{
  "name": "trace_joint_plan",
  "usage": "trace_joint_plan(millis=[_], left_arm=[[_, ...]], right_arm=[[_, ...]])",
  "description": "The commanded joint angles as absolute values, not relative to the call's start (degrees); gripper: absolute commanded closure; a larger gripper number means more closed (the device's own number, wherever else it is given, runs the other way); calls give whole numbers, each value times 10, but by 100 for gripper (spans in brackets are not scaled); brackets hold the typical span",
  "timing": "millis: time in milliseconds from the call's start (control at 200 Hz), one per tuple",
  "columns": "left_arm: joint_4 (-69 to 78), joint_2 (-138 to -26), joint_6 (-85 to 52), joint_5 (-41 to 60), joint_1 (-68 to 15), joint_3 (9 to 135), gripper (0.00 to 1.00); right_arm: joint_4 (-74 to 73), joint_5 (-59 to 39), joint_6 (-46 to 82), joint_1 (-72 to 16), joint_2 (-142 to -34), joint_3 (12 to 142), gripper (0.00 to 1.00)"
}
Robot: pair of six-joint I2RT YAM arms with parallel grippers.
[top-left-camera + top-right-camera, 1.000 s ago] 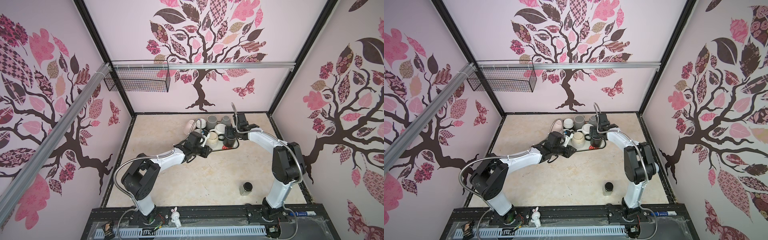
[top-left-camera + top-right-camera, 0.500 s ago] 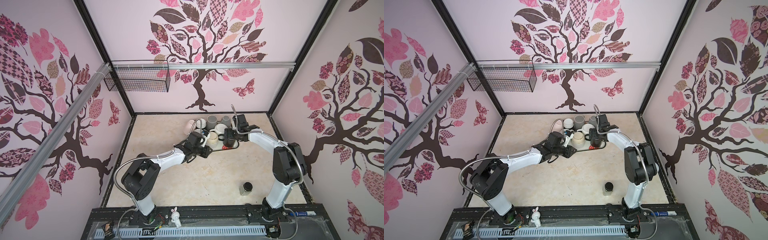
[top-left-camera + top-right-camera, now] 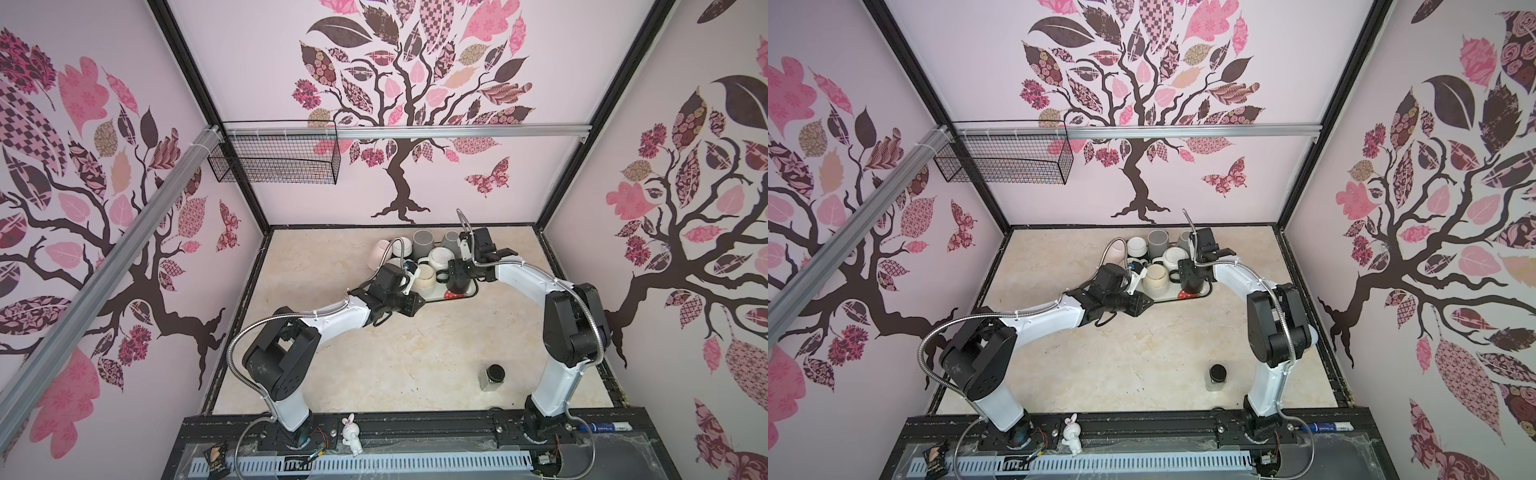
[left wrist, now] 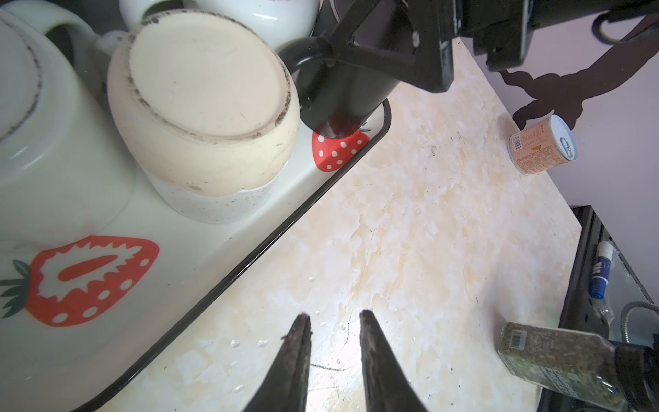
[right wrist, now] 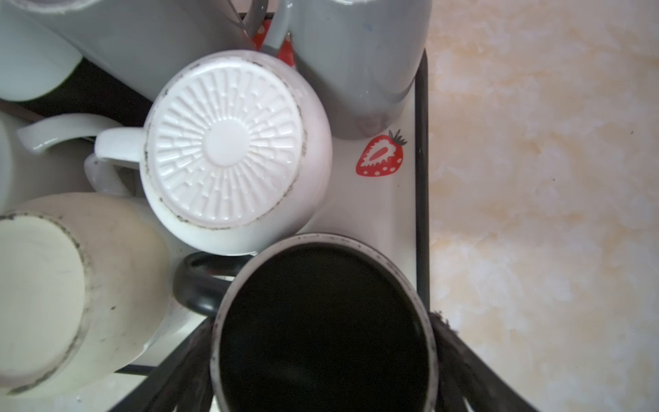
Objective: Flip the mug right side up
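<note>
A black mug (image 5: pixel 321 328) stands upside down, base up, at the near right corner of a strawberry-print tray (image 5: pixel 399 214); both top views show it (image 3: pixel 459 283) (image 3: pixel 1192 283). My right gripper (image 5: pixel 324 323) comes down over it with one finger pressed on each side, shut on the mug. In the left wrist view the black mug (image 4: pixel 342 96) looks tipped, its mouth edge over a strawberry print. My left gripper (image 4: pixel 333 317) hovers over bare table beside the tray's front rim, jaws slightly open and empty.
Several more upturned mugs crowd the tray: a beige one (image 4: pixel 207 89) touching the black mug's handle, a white ribbed-base one (image 5: pixel 228 142), grey ones (image 5: pixel 356 53). A spice jar (image 3: pixel 492 376) stands near the front right. A small can (image 4: pixel 542 146) stands by the right wall.
The right gripper's jaws have drawn in a little around the black mug. The left gripper has opened very slightly. Neither arm has moved much.
</note>
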State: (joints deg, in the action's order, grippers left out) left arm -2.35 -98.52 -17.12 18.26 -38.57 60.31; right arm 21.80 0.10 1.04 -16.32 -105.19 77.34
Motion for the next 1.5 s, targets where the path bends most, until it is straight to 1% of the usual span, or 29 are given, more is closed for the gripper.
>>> trace_joint_plan(millis=[0,165,265,335,480,540,670,750,900,985,1085,1170,1285,1380,1495], left_arm=[[-31,-976,-149,185,-388,635,73],[-48,-979,-126,200,-388,656,73],[-71,-980,-105,207,-389,671,73],[-84,-977,-87,207,-389,677,72],[-104,-967,-62,199,-389,683,72],[-108,-966,-59,196,-391,688,72],[-119,-970,-41,183,-400,703,72],[-128,-978,-19,165,-412,718,72],[-133,-1002,34,140,-436,752,70],[-139,-1021,55,139,-438,781,67],[-152,-1039,83,137,-438,811,64],[-150,-1044,120,146,-438,813,60],[-133,-1045,179,163,-438,802,59],[-133,-1051,254,191,-438,803,57],[-136,-1068,292,187,-438,822,56]], right_arm=[[245,-16,-84,-165,-1034,760,41],[291,-87,-162,-153,-1037,781,42],[307,-107,-201,-150,-1038,779,41],[307,-112,-217,-146,-1034,769,36],[282,-124,-198,-141,-1009,754,20],[269,-127,-175,-141,-998,750,17],[252,-98,-112,-141,-979,738,13],[249,-76,-63,-141,-976,736,12],[229,-94,-11,-141,-967,720,12],[206,-121,-16,-141,-962,704,15],[205,-123,-26,-141,-964,700,20],[207,-124,-38,-141,-961,692,20],[195,-130,-60,-141,-945,670,20],[186,-137,-82,-141,-935,655,20],[192,-129,-106,-141,-932,653,19]])
